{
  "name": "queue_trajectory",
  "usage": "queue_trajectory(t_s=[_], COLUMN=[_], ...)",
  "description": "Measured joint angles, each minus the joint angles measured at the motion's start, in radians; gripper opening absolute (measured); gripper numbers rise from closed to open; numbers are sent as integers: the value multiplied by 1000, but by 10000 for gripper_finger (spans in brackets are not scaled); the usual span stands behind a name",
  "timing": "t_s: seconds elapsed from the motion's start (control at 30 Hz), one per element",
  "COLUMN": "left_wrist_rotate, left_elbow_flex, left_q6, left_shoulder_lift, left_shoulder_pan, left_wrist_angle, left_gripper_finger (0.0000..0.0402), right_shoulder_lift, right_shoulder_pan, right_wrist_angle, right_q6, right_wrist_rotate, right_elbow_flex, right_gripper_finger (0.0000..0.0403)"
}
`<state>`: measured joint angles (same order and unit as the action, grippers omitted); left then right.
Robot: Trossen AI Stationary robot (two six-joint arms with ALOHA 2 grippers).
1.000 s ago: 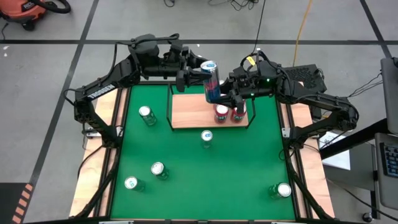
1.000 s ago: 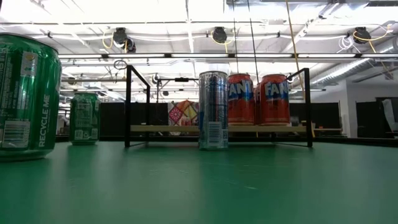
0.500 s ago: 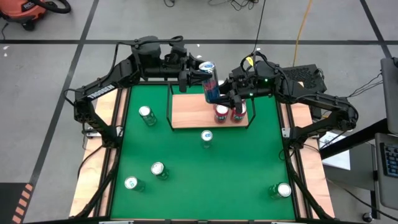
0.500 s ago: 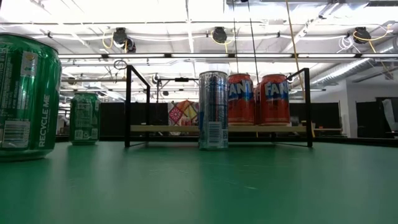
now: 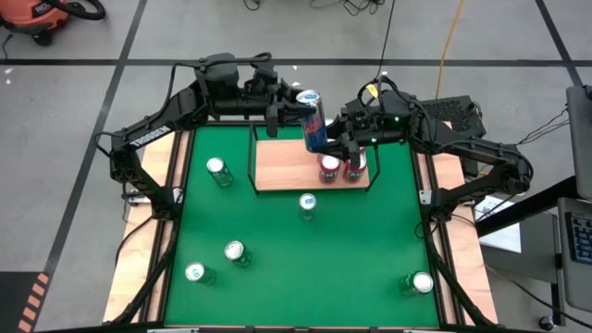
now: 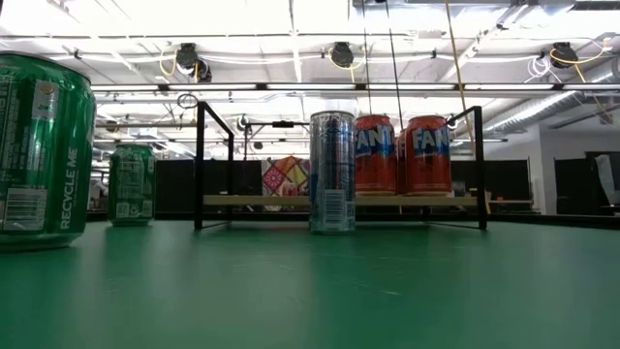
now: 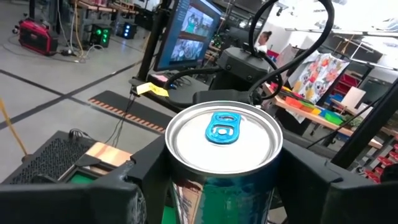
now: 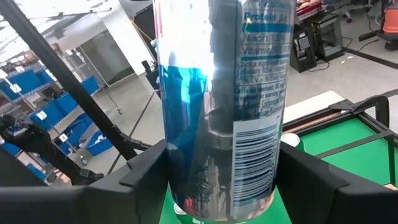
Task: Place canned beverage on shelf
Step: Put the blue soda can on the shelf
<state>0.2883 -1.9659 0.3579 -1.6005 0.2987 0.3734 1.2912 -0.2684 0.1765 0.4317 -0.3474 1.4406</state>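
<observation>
1. A tall blue can [image 5: 313,118] is held up above the far edge of the shelf [image 5: 287,166], between both arms
2. The right gripper [image 5: 335,137] clamps the can's lower body, its fingers [image 8: 140,180] pressed on either side
3. The left gripper [image 5: 289,109] sits around the can's top, fingers [image 7: 149,168] flanking it; whether they touch the can I cannot tell
4. At least three red cans [image 5: 340,168] stand on the shelf's right part
5. A silver can [image 5: 307,203] stands just in front of the shelf; four green cans [image 5: 233,252] stand farther off
</observation>
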Motion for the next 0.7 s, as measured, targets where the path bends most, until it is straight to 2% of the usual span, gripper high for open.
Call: queue_trajectory(t_s=[0.2,0.43,0.7], left_wrist_rotate=[-6,-17,-87], left_elbow_flex=[0,1,10], left_q6=[-22,-125,-131], left_shoulder_lift=[-1,-5,-6], left_shoulder_pan=[-6,-7,-9], left_wrist_angle=[-21,-2,69], left_gripper_finger=[229,229,228], right_shoulder_lift=[-21,-81,-140], right_shoulder_pan=[-13,-42,-62], right_wrist_angle=[49,273,458], right_q6=[34,55,37], right_wrist_rotate=[10,98,161], right_elbow_flex=[0,1,0], right_gripper_finger=[286,330,340])
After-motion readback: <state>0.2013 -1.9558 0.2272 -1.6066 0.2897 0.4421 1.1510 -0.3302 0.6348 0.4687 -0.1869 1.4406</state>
